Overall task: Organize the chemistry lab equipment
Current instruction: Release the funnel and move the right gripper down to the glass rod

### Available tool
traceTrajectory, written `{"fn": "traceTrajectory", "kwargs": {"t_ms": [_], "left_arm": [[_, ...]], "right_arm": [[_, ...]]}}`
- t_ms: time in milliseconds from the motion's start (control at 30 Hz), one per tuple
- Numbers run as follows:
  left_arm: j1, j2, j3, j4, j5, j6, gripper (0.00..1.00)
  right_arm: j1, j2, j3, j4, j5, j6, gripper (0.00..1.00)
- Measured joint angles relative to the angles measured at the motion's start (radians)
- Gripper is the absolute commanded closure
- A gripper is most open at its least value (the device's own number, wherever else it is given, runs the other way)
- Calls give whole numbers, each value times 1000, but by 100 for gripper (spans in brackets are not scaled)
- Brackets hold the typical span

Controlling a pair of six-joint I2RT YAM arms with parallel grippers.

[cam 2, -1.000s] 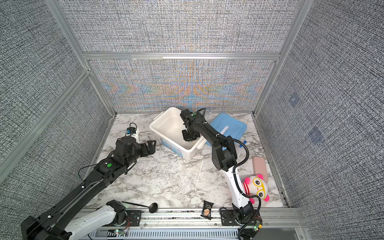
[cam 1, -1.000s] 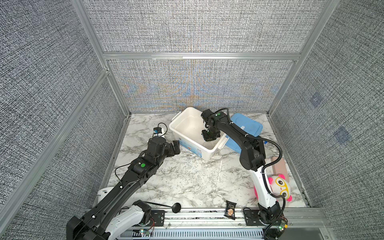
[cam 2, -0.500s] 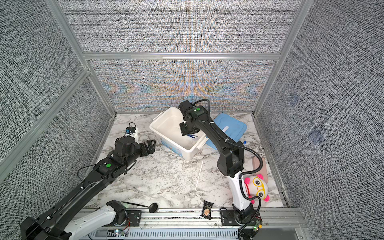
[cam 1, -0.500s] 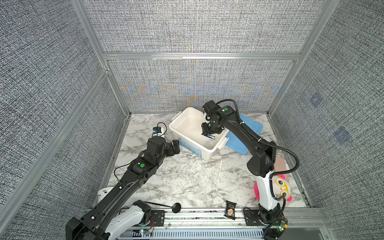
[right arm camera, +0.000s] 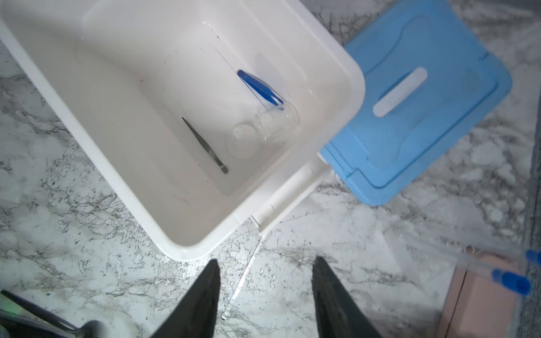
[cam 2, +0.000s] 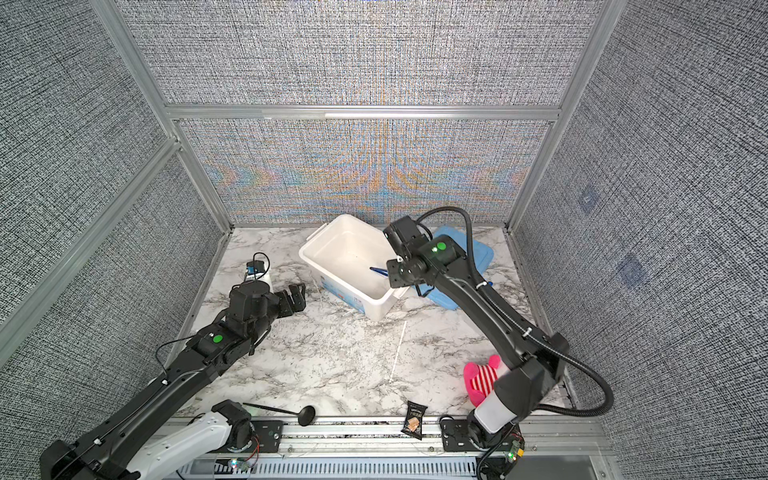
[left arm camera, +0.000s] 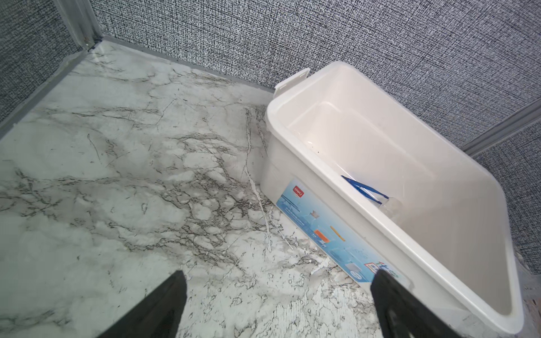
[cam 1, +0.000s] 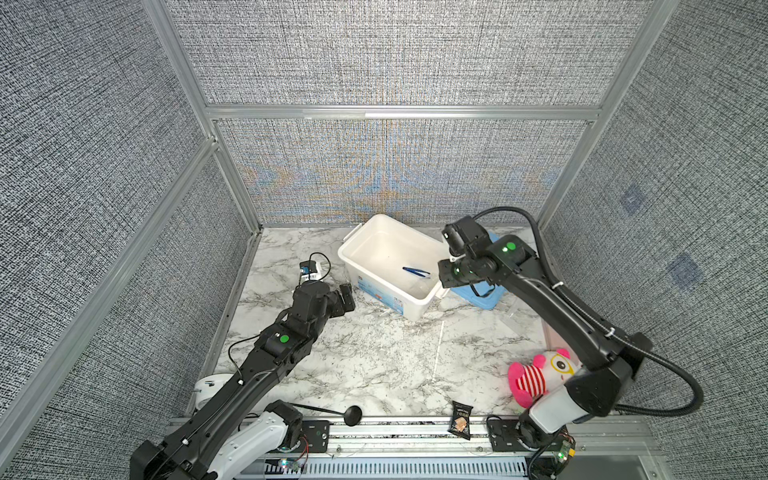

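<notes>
The white bin (cam 1: 341,252) (right arm camera: 187,248) stands at the back of the table. Inside it lie the dark blue tweezers (cam 1: 415,271) (cam 2: 379,271) (left arm camera: 363,187) (right arm camera: 260,87), silver metal tweezers (right arm camera: 205,145) and a clear glass vessel (right arm camera: 275,120). A long thin white stick (cam 1: 437,351) (cam 2: 398,351) (right arm camera: 243,281) rests on the marble in front of the bin. Two clear blue-capped tubes (right arm camera: 497,263) lie further right. My right gripper (cam 1: 446,276) (right arm camera: 267,260) hovers open and empty over the bin's right corner. To the left of the bin, my left gripper (cam 1: 347,297) (left arm camera: 279,272) is wide open and empty.
A blue lid (cam 1: 482,295) (right arm camera: 424,102) lies right of the bin. A pink striped plush (cam 1: 536,378) sits near the right arm's base, a black snack packet (cam 1: 460,419) and a black ladle (cam 1: 351,413) at the front rail. A small cabled camera is mounted on the left arm's wrist.
My right gripper has risen out of the bin and drawn back over its right corner with its jaws parted. The dark blue tweezers now lie free in the bin. The left arm has stayed put.
</notes>
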Motion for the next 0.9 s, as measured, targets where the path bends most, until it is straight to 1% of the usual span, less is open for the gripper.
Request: {"fn": "traceTrajectory", "kwargs": {"t_ms": [167,233,300,367,467,567,767,900], "left_arm": [[5,-42,-37,5,-42,0,1],[6,-46,-51,8,-48,-9,1],[7,-45,-59,18,-48,-15,1],[8,-34,-57,25,-48,-19,1],[12,-20,-35,24,-49,-25,1],[13,-25,-29,24,-51,-25,1],[13,-64,-54,25,-73,-40,1],[13,-73,-69,23,-87,-43,1]], "right_arm": [[30,-133,-308,47,10,235,59],[58,-154,-415,85,-14,297,59],[93,-158,-502,145,-34,332,61],[140,-151,-571,214,-50,350,66],[184,-121,-639,313,-55,366,68],[191,-80,-689,380,-60,383,68],[196,13,-713,472,-85,392,68],[196,48,-721,499,-99,393,69]]}}
